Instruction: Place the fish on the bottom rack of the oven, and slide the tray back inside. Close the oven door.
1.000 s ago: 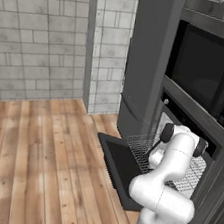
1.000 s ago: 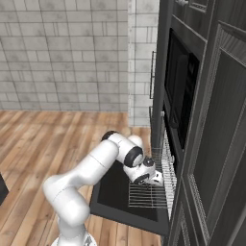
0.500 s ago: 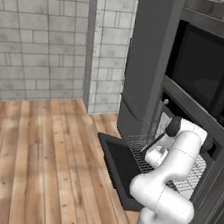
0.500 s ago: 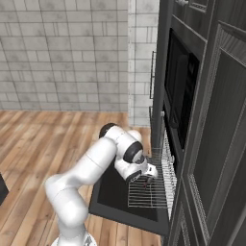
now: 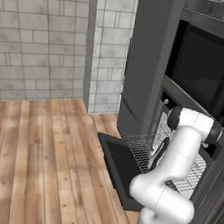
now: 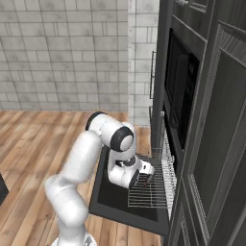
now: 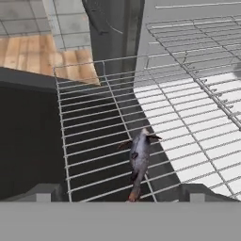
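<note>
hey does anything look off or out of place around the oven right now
Nothing looks broken or spilled. The fish lies on the bottom rack, which sticks out over the open oven door. That suits a job half done. The claw is open above the rack.

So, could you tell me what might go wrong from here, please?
The fish lies on the pulled-out rack near the front edge, so a quick push could slide it off. The open gripper hangs close above it and might knock it. The door is down, so the arm must clear it before closing.
</note>
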Controlling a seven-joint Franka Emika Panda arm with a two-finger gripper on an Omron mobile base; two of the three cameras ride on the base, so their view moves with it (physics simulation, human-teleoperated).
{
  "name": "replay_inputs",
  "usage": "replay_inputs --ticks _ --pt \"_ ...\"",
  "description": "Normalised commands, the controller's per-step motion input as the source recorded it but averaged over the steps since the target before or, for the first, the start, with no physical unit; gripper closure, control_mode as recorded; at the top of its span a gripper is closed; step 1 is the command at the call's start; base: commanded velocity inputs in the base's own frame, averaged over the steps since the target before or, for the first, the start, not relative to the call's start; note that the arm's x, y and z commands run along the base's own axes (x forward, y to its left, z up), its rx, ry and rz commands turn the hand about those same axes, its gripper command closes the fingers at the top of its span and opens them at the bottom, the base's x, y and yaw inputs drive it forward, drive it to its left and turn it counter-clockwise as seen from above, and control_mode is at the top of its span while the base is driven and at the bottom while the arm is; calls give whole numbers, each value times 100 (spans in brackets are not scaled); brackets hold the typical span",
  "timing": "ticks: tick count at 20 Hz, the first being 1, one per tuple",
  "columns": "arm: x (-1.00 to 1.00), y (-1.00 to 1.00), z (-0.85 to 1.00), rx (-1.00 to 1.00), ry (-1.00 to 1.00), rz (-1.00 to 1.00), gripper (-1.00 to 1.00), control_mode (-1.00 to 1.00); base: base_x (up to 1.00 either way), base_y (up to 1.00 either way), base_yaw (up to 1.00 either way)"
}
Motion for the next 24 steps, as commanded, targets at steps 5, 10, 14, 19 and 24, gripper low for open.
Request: replay_inputs --ticks 5,10,14,19,24 --pt "-60 78 84 -1 -12 -22 -100 -100 0 0 0" --pt "-49 97 87 0 -22 -34 -100 -100 0 0 0" --pt "-35 100 75 -1 -14 -38 -100 -100 0 0 0" --pt "-10 89 62 6 2 -34 -100 -100 0 0 0" --pt "0 75 52 26 15 -33 -100 -100 0 0 0"
